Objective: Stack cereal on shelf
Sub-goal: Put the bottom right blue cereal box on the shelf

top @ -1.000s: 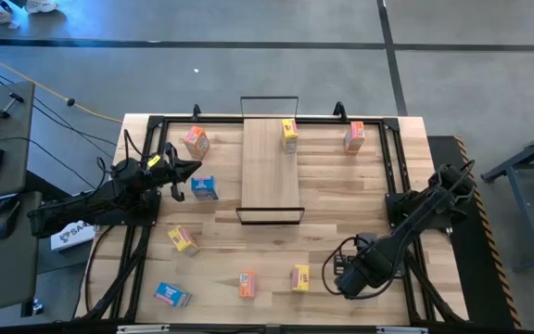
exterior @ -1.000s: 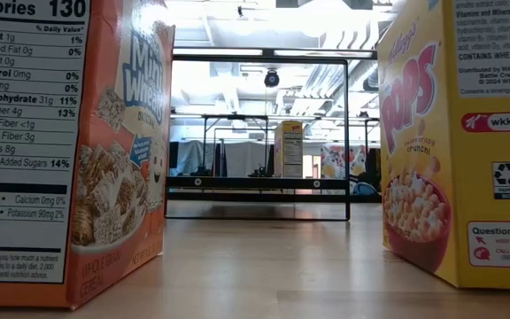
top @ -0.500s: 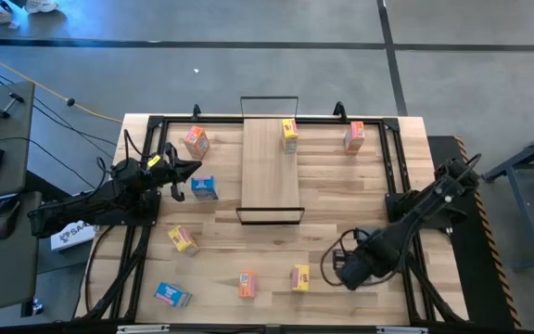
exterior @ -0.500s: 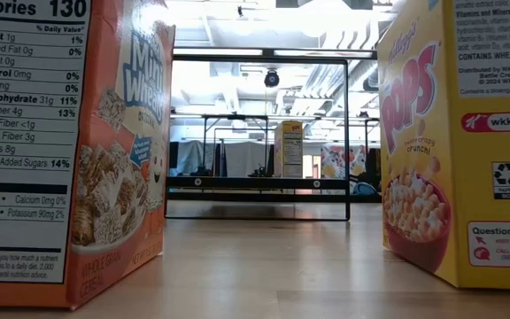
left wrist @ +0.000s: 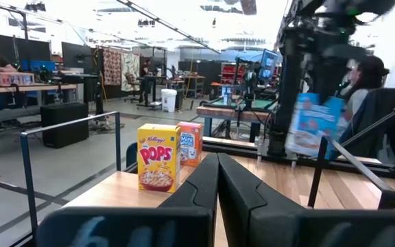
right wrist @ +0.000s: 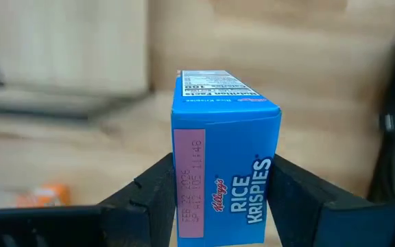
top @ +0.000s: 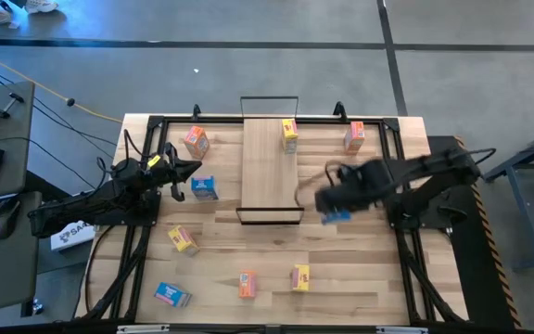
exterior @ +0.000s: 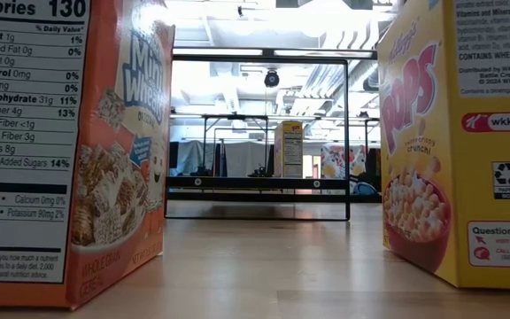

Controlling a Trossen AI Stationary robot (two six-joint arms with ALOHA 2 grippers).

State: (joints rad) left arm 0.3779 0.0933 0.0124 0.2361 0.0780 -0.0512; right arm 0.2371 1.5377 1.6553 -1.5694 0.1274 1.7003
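Observation:
My right gripper (top: 335, 204) is shut on a blue Rice Krispies box (right wrist: 221, 165) just off the near right corner of the shelf (top: 271, 172), a light-wood board with black wire loops at both ends. A yellow box (top: 289, 134) stands on the shelf's far end. My left gripper (top: 189, 169) is shut and empty at the table's left, beside a blue box (top: 204, 188) that lies on the table. The held box also shows in the left wrist view (left wrist: 314, 123). My right gripper pinches the blue box between its two fingers, one on each of two opposite sides (right wrist: 175, 199). The fingers point almost straight down. The box sticks out beyond the fingertips and is lifted clear of the table.
Boxes stand or lie loose on the plank table: orange ones (top: 196, 141) (top: 354, 136) at the far side, a yellow one (top: 183, 239) and a blue one (top: 171, 295) at the near left, an orange one (top: 247, 284) and a yellow one (top: 299, 277) at the near edge. Black rails (top: 392, 158) line both sides.
My right gripper has gone from the table's near right part toward the far edge and the left, up to the shelf's near right corner, carrying the blue box clear of the table.

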